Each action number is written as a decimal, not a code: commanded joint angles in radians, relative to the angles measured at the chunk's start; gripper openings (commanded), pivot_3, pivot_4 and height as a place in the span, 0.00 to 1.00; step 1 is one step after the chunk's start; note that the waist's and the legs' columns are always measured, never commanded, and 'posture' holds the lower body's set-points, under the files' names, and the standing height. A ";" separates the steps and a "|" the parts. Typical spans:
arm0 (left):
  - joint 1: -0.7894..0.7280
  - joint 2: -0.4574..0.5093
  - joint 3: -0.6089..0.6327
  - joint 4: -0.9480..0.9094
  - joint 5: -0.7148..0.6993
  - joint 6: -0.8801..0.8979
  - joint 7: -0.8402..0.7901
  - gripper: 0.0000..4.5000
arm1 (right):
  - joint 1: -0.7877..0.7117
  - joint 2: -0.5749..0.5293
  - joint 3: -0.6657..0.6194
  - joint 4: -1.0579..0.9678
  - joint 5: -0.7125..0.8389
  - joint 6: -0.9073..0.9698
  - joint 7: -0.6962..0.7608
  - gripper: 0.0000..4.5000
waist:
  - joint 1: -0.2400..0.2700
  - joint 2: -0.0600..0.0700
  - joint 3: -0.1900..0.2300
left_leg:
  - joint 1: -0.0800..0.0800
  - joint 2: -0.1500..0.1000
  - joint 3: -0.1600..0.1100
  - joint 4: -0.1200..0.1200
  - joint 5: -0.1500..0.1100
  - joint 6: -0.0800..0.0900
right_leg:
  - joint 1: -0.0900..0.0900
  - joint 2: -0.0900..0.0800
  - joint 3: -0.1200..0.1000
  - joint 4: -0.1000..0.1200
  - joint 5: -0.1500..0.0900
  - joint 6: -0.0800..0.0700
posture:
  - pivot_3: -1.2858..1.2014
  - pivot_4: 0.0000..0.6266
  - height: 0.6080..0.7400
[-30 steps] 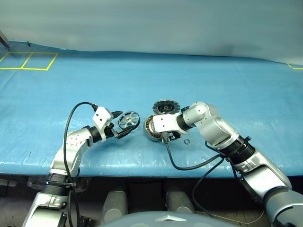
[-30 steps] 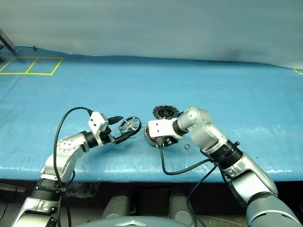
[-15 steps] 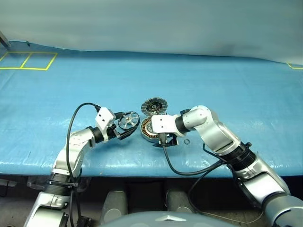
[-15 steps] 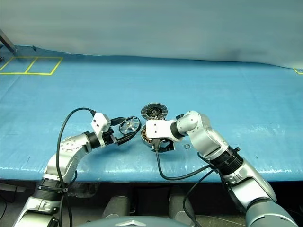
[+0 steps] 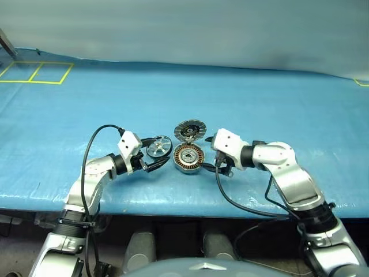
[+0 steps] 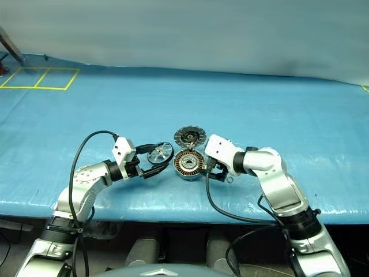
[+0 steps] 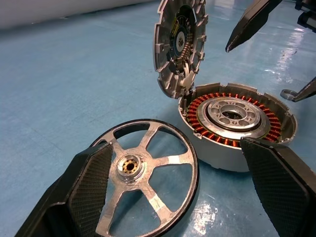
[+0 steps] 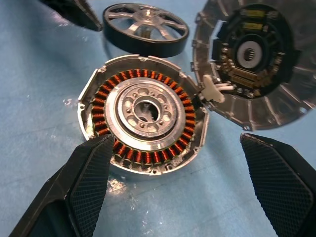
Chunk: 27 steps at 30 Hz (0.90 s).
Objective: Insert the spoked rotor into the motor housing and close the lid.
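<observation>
The spoked rotor [image 5: 158, 146] lies flat on the blue table between the spread fingers of my open left gripper [image 5: 154, 153]. One finger is close to its rim and the other stands well clear of it. Just right of the rotor sits the motor housing [image 5: 189, 157], copper windings showing. Its lid [image 5: 190, 130] stands tipped up at the housing's far rim, joined there. My right gripper [image 5: 214, 163] is open just right of the housing, pointing at it, with nothing between its fingers [image 8: 86, 182]. The rotor [image 7: 145, 173] and housing [image 7: 232, 118] nearly touch.
A small metal ring [image 7: 288, 94] lies on the table by the right gripper. Yellow tape squares [image 5: 34, 74] mark the far left corner. Black cables loop from both wrists over the table's front edge [image 5: 190, 202]. The blue surface stretches open behind the parts.
The right gripper has let go of the housing, opened wider and drawn back to the right, uncovering the windings. The left gripper and rotor have stayed put.
</observation>
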 commanded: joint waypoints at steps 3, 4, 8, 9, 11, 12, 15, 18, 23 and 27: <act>-0.013 -0.002 0.001 -0.014 -0.019 -0.024 -0.043 1.00 | 0.156 0.054 -0.163 -0.072 0.098 -0.036 -0.123 0.96 | 0.001 0.000 0.000 | 0.000 0.000 0.000 0.000 0.000 0.000 | 0.001 0.000 0.000 0.000 0.000 0.000 | 0.52 0.24 1.00; -0.014 -0.003 0.000 -0.011 -0.019 -0.025 -0.050 1.00 | 0.185 0.057 -0.170 -0.074 0.105 -0.043 -0.136 0.96 | 0.001 0.000 0.000 | 0.000 0.000 0.000 0.000 0.000 0.000 | 0.001 0.000 0.000 0.000 0.000 0.000 | 0.52 0.24 1.00; -0.018 -0.007 0.001 -0.006 -0.021 -0.031 -0.076 1.00 | 0.264 0.087 -0.201 -0.072 0.146 -0.063 -0.191 0.96 | -0.003 0.000 0.000 | 0.000 0.000 0.000 0.000 0.000 0.000 | 0.000 0.000 0.000 0.000 0.000 0.001 | 0.52 0.24 1.00; -0.020 -0.009 0.001 -0.005 -0.022 -0.034 -0.084 1.00 | 0.281 0.096 -0.209 -0.066 0.153 -0.076 -0.204 0.96 | -0.004 0.000 0.000 | 0.001 0.000 0.000 0.000 0.000 0.000 | 0.001 0.000 0.000 0.000 0.000 0.001 | 0.52 0.24 1.00; -0.021 -0.014 0.002 -0.002 -0.027 -0.044 -0.098 1.00 | 0.306 0.114 -0.225 -0.048 0.162 -0.109 -0.230 0.96 | -0.004 0.000 0.000 | 0.001 0.000 0.000 0.000 0.000 0.000 | 0.000 0.000 0.000 0.000 0.000 0.001 | 0.52 0.24 1.00; -0.021 -0.018 0.002 -0.002 -0.032 -0.047 -0.105 1.00 | 0.315 0.127 -0.236 -0.035 0.169 -0.134 -0.245 0.96 | -0.004 0.000 0.000 | 0.001 0.000 0.000 0.000 0.000 0.000 | 0.000 0.000 0.000 0.000 0.000 0.001 | 0.52 0.24 1.00; -0.017 -0.024 0.003 0.000 -0.032 -0.066 -0.111 1.00 | 0.343 0.140 -0.249 0.002 0.175 -0.180 -0.273 0.96 | -0.004 0.000 0.000 | 0.001 0.000 0.000 0.000 0.000 0.000 | 0.001 0.000 0.000 0.000 0.000 0.001 | 0.52 0.24 1.00; -0.013 -0.024 0.004 0.004 -0.029 -0.080 -0.113 1.00 | 0.376 0.135 -0.244 0.018 0.185 -0.189 -0.277 0.96 | -0.003 0.000 0.000 | 0.001 0.000 0.000 0.000 0.000 0.000 | 0.001 0.000 0.000 0.000 0.000 0.001 | 0.52 0.24 1.00; -0.012 -0.021 0.006 0.009 -0.027 -0.089 -0.110 1.00 | 0.415 0.121 -0.234 0.029 0.184 -0.195 -0.284 0.96 | -0.003 0.000 0.000 | 0.001 0.000 0.000 0.000 0.000 0.000 | 0.001 0.000 0.000 0.000 0.000 0.001 | 0.52 0.24 1.00; -0.012 -0.020 0.006 0.010 -0.030 -0.088 -0.116 1.00 | 0.431 0.116 -0.231 0.036 0.192 -0.202 -0.291 0.96 | -0.003 0.000 0.000 | 0.001 0.000 0.000 0.000 0.000 0.000 | 0.000 0.000 0.000 0.000 -0.001 0.001 | 0.52 0.24 1.00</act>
